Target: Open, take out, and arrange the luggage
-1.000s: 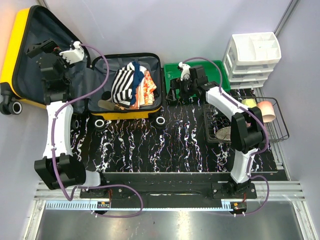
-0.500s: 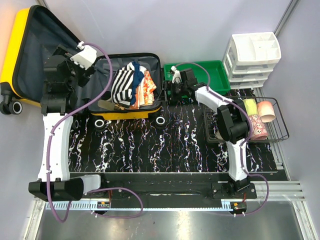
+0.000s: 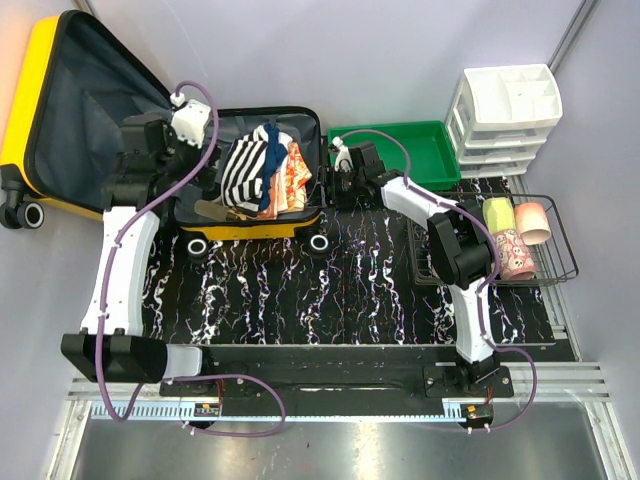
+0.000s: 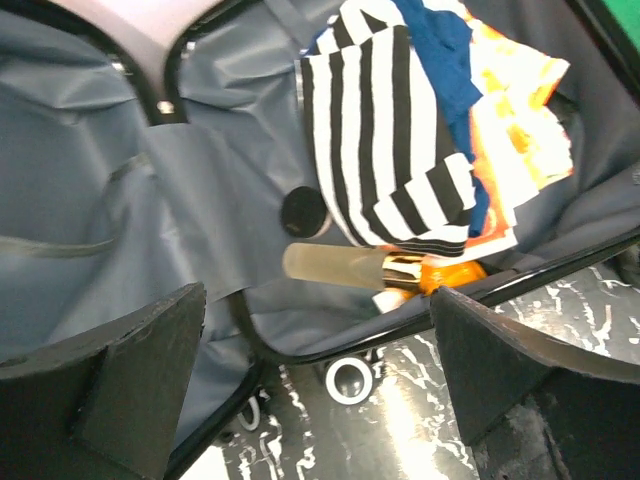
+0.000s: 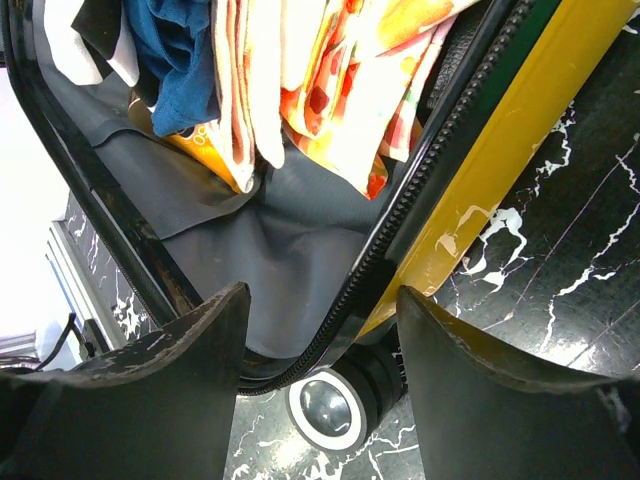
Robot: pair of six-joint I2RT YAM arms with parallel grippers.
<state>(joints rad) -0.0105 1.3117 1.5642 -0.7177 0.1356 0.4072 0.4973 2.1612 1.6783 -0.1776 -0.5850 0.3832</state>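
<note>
The luggage, a yellow suitcase (image 3: 45, 60), lies open with its lid leaning up at the far left. Its grey-lined base (image 3: 205, 150) holds a black-and-white striped garment (image 3: 243, 165) (image 4: 380, 130), a blue cloth (image 3: 272, 170) and orange patterned fabric (image 3: 293, 175) (image 5: 340, 80). A translucent bottle (image 4: 330, 265) lies near the front rim. My left gripper (image 3: 160, 162) (image 4: 318, 300) hangs wide open over the base's near-left corner, above a wheel (image 4: 348, 380). My right gripper (image 3: 333, 182) (image 5: 322, 295) is open, straddling the zipped right rim (image 5: 400, 225) above a wheel (image 5: 325, 408).
A green tray (image 3: 435, 140) sits just right of the suitcase. White drawers (image 3: 510, 115) stand at the back right. A wire basket (image 3: 560, 250) beside them holds a pink cup (image 3: 535, 220) and other items. Black marbled mat (image 3: 330, 290) covers the table.
My left gripper has swung right from the lid to the base's left side. My right gripper has moved left from the green tray to the suitcase's right rim, its jaws narrowing.
</note>
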